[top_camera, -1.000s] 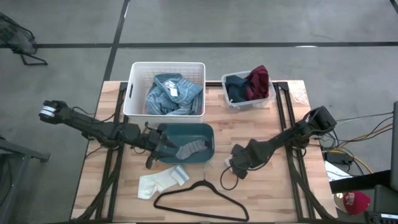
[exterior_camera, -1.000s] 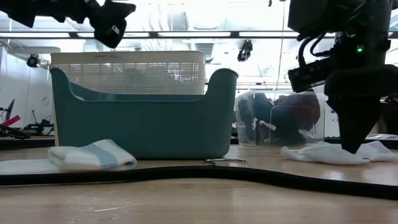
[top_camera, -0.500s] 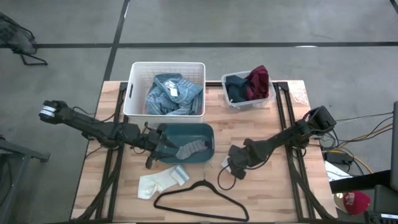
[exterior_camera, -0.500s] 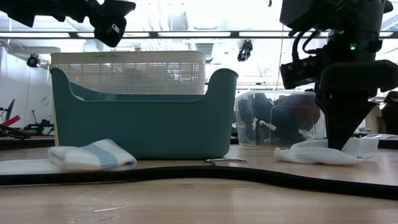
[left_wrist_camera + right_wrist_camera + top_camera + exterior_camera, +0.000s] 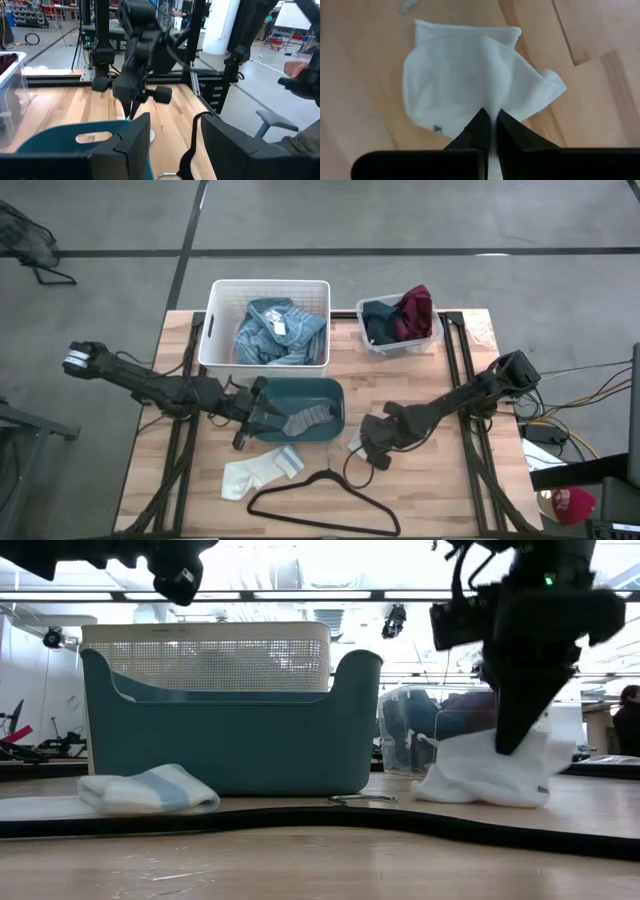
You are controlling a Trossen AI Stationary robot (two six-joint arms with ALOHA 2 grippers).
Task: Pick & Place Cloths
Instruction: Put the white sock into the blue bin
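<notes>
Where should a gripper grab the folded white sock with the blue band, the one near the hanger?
Probably the thick folded end with the blue band: on this sock it stands higher off the table than the flat tail, as the low view shows. Come from above, fingers straddling the fold. The black hanger lies close on the front side, so avoid a low sideways approach there.

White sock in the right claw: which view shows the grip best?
Right wrist view: the right claw pinches the white sock shut. Low view shows it hanging; high view mostly hides it.
</notes>
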